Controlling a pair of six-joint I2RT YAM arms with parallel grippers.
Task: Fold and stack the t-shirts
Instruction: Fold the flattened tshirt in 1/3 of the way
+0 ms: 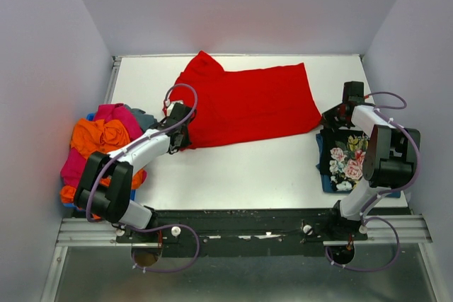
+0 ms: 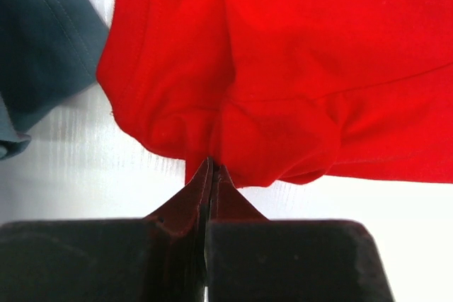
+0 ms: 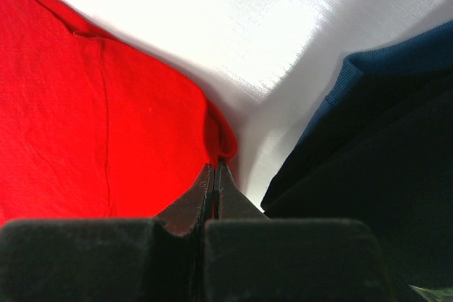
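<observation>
A bright red t-shirt (image 1: 248, 104) lies spread across the back middle of the white table (image 1: 233, 171). My left gripper (image 1: 185, 131) is shut on its near left edge; in the left wrist view the red t-shirt (image 2: 283, 68) bunches into folds right at the tips of the left gripper (image 2: 213, 167). My right gripper (image 1: 327, 119) is shut on the near right corner, where the red t-shirt (image 3: 92, 125) curls up at the right gripper (image 3: 215, 167). A black floral t-shirt (image 1: 345, 160) lies folded on a blue one (image 1: 325, 185) at the right.
A heap of orange (image 1: 102, 136), magenta-pink (image 1: 113, 112) and teal-grey (image 1: 144, 118) tees sits at the table's left edge. The teal-grey tee (image 2: 42, 40) lies just left of the red cloth. Grey walls (image 1: 42, 68) close the sides and back. The black-and-blue stack (image 3: 382, 153) is right beside my right gripper.
</observation>
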